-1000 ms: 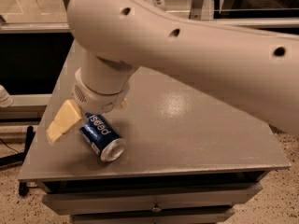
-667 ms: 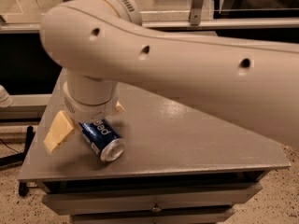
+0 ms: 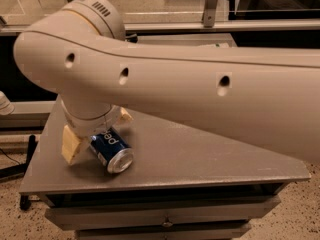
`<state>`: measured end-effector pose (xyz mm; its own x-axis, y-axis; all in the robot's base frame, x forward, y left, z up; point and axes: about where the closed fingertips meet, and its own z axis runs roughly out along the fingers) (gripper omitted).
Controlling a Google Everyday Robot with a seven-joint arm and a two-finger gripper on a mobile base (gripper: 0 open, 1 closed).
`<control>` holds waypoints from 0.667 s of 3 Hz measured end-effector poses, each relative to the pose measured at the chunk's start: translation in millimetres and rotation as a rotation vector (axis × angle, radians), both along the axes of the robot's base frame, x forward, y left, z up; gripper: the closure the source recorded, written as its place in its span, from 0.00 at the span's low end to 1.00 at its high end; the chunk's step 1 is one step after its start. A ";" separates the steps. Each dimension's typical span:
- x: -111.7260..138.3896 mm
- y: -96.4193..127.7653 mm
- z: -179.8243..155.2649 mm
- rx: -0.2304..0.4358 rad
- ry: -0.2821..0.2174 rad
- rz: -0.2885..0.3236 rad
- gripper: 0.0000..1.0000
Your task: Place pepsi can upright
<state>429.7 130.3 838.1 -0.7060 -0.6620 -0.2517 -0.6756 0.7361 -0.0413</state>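
The pepsi can (image 3: pixel 112 151) lies on its side at the lower left of the frame, near the front left corner of the grey bench (image 3: pixel 200 154), with its silver end facing the lower right and its lettering turned upward. A second ago the wrist hung above and a little behind it, and both cream pads showed, one off to the can's left and the other peeking out on the far side. Since then the arm (image 3: pixel 200 89) has come lower, so the pincer (image 3: pixel 99 136) now sits closer over the can. Its fingers are apart, one pad (image 3: pixel 72 144) just beside the can's left flank and the other (image 3: pixel 125 116) peeking out on the far side. The can itself has not moved or rolled. I judge that the approach is finished and the grasp is about to start: the pads straddle the body but do not visibly squeeze it. The can has yet to be lifted or tipped, so standing it up is all still ahead.
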 end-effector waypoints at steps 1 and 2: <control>7.6 -9.7 0.5 -0.064 -0.045 0.002 0.39; 12.3 -16.5 1.6 -0.102 -0.076 0.006 0.63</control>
